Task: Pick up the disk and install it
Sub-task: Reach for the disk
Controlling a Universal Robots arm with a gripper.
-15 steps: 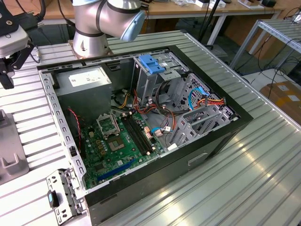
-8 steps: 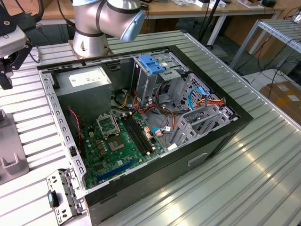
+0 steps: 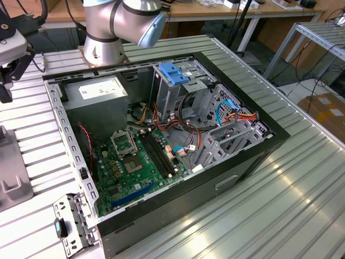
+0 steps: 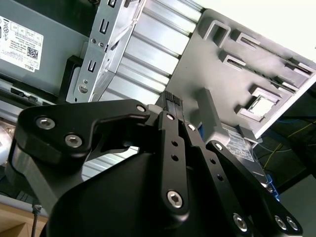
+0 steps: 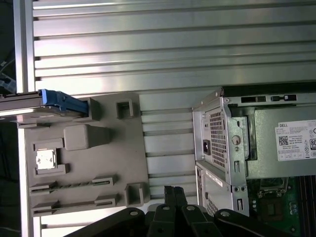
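Shut, empty gripper (image 5: 173,189) over a ribbed metal table (image 5: 173,49).
Its fingers (image 4: 170,106) meet with nothing between them. The disk (image 5: 63,101) sits edge-on at one end of a grey holder (image 5: 98,163), apart from the gripper. The open case (image 5: 232,148) nearby bears a white printed label (image 5: 296,140). Desks (image 3: 215,8) stand behind the table.

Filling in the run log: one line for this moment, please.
gripper: shut, empty | disk: at grey fixture edge, ungripped | computer case: open
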